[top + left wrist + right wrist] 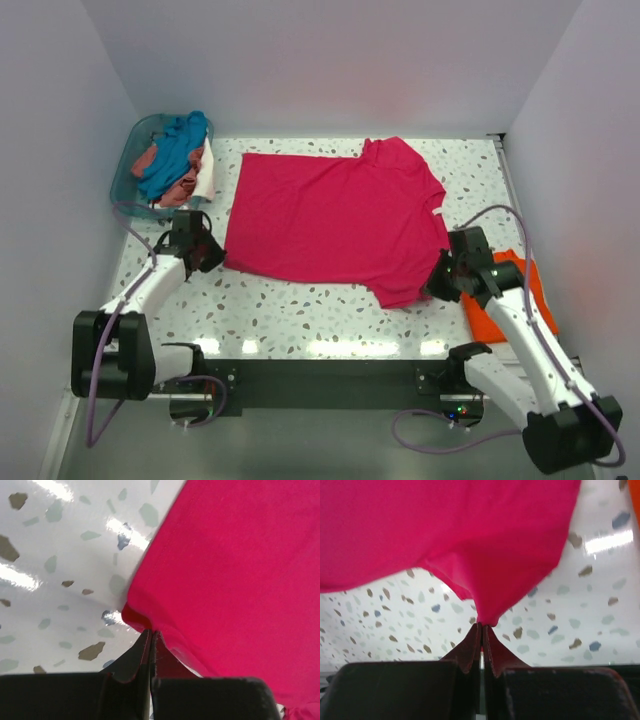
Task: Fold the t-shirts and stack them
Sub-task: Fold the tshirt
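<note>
1. At nine o'clock, the left gripper (207, 252) pinches tight on the hem corner of the pink t-shirt (335, 215).
2. At four o'clock, the right gripper (441, 277) pinches the sleeve edge.
3. The shirt lies spread at table centre; it looks light, limp and drapey, so corners and hems are best to hold.
4. Spare tees (175, 160) sit in the basin (125, 172) at ten o'clock; an orange t-shirt (535, 290) lies at four.

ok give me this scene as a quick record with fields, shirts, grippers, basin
spread shirt: large magenta-pink cotton t-shirt, flat on the speckled white table
left gripper: shut on the shirt's near left corner
right gripper: shut on the shirt's near right edge, cloth bunched at the fingertips
basin: translucent teal plastic basin, far left, holding crumpled teal, salmon and white shirts
orange t-shirt: right edge, partly under the right arm
</note>
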Controlling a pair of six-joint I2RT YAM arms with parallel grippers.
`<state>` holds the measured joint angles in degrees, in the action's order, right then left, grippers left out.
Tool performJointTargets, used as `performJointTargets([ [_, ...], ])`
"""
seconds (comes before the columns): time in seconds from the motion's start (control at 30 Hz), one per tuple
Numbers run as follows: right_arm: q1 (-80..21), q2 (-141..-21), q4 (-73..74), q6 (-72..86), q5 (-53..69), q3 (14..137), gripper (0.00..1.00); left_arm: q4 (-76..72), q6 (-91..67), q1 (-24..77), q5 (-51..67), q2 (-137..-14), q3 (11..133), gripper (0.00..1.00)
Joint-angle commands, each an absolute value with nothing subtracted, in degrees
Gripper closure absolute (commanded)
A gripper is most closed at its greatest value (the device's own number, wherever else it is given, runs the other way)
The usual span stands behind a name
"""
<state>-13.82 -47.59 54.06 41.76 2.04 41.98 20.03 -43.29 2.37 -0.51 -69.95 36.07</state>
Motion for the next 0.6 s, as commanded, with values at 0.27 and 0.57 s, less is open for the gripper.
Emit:
performJointTargets([
  [0.27, -10.47, -73.38, 35.25, 34.81, -1.50, 60.54, 1.00, 14.41, -42.28, 1.85, 0.18, -86.65, 54.22, 1.00],
  [0.57, -6.59, -85.42, 30.50, 32.87, 1.66, 69.87, 1.00, 13.45, -43.24, 0.70, 0.61, -94.13, 61.69, 1.00],
])
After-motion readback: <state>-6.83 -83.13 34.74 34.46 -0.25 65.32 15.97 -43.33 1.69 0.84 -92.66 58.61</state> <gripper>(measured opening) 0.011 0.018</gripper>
